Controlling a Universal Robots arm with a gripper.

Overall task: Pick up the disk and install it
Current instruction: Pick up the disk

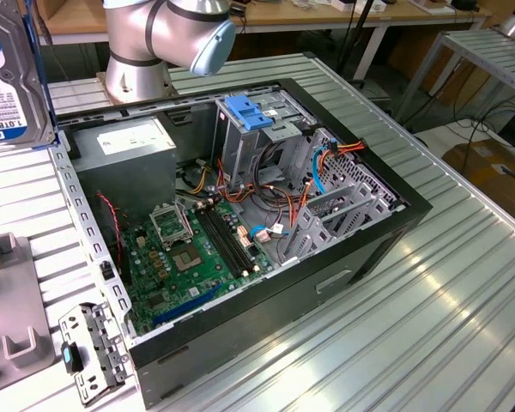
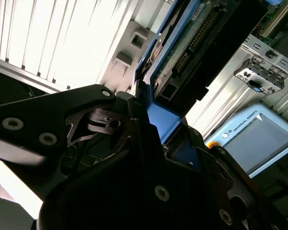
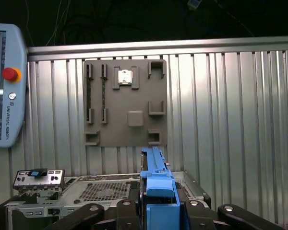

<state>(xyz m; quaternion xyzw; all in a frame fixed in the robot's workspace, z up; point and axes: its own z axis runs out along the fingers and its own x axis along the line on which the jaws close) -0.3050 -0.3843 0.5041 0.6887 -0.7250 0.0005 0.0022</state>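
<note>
ARM HOLDS DRIVE ABOVE OPEN PC: the end effector is clamped on the disk, its black fingers pressed to either side of the blue carrier frame in the first wrist view; in the second wrist view the disk's circuit-board face and connector end rise out of the dark linkage, the jaws closed on the blue frame.

In the exterior view the disk hangs on edge in the air, label and blue band toward the camera, outside the computer case, off its power-supply corner toward the exterior view's left.

The case lies open on the ribbed metal counter; inside it the grey power supply sits at the end nearest the arm's base; the green motherboard covers the case floor; the metal drive cage, topped by a blue handle, stands upright next to the power supply.

Outside the case, off its near corner toward the exterior view's left, a small metal bracket with a blue clip is hinged to the case's edge, swung outward above the counter, just beside a grey fixture plate; in the first wrist view a teach pendant with a red button lies beyond the bracket, farther from the case.
</note>
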